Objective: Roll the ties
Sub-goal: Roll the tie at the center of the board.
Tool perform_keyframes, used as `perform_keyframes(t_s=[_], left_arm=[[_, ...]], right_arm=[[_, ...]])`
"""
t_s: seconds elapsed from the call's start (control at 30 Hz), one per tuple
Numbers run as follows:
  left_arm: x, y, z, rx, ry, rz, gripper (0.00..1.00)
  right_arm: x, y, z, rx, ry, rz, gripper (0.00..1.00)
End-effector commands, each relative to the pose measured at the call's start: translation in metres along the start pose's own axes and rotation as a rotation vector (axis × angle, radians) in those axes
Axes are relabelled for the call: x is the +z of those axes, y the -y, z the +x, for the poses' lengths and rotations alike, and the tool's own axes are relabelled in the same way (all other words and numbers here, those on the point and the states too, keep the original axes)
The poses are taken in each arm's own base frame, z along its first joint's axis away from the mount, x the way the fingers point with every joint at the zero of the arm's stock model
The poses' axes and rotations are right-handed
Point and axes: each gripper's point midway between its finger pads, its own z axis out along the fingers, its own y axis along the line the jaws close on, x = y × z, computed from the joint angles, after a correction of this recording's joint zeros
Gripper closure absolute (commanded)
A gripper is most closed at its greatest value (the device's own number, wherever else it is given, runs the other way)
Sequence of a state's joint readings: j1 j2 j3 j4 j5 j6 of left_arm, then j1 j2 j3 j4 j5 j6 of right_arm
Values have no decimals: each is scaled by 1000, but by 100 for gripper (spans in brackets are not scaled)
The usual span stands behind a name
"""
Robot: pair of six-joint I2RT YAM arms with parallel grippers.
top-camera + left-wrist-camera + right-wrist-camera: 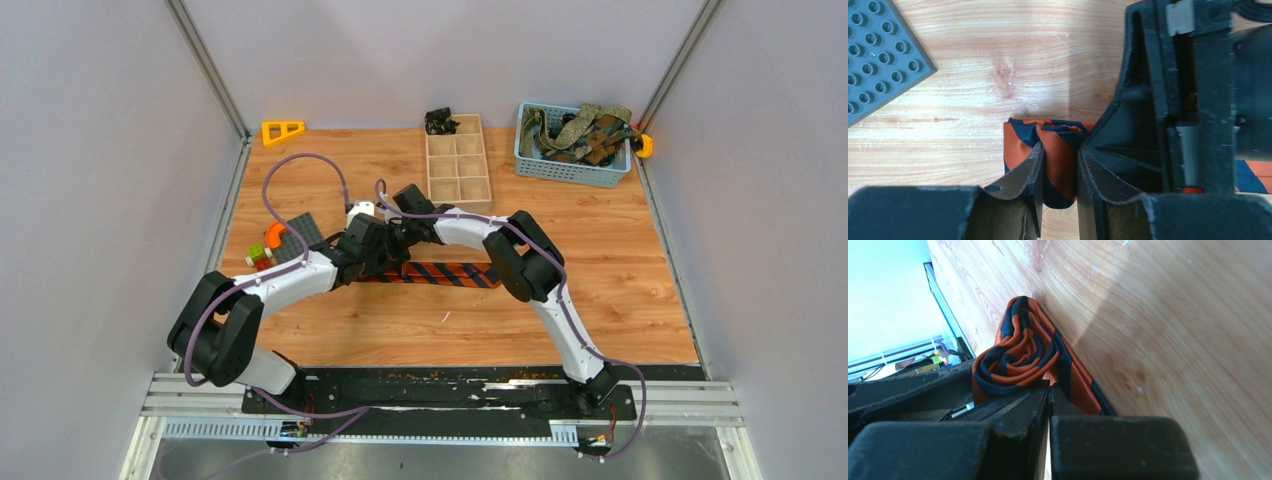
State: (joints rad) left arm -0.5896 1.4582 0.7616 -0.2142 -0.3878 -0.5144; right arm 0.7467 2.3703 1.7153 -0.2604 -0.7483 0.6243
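Observation:
The orange and navy striped tie point(450, 274) lies flat across the middle of the table, its left end coiled into a small roll. My left gripper point(374, 248) is shut on that roll point(1060, 150), with the fabric pinched between its fingers point(1030, 170). My right gripper point(396, 240) faces it from the other side. In the right wrist view the right gripper point(1049, 386) has its jaws pressed together on a layer of the tie right at the coil point(1015, 357). The other olive and brown ties point(580, 130) are piled in the blue basket.
The blue basket point(568, 170) stands at the back right. A wooden compartment box point(458, 162) stands at the back middle with a dark rolled item point(440, 121) in its corner. A grey studded baseplate point(300, 232) and coloured bricks point(262, 255) lie left of the grippers. An orange triangle point(283, 131) lies at the back left.

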Motion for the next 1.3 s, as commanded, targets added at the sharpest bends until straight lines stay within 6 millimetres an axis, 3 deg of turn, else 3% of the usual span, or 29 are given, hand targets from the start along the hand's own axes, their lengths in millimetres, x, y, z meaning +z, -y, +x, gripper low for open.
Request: perform_keyframes(t_s=[0.0,0.23,0.47,0.6,1.27], left_arm=[[6,9,4,-6,-11,20,92],[7,13,8,-7,-17,43,88],[4,22,6,-14,-16,92,60],[-1,24,2,-19,-3,113,50],[-51,19,-40,-32,154,182,17]], right_arm=[[-37,-47,-18,-116,75,-46,96],[-55,-39,-17,-107,99,-10,96],[-66,-32,-17,-100,116,10,96],[-69,-31,-17,-101,121,12,96],[-84,-46,-25,-126,155,23,96]])
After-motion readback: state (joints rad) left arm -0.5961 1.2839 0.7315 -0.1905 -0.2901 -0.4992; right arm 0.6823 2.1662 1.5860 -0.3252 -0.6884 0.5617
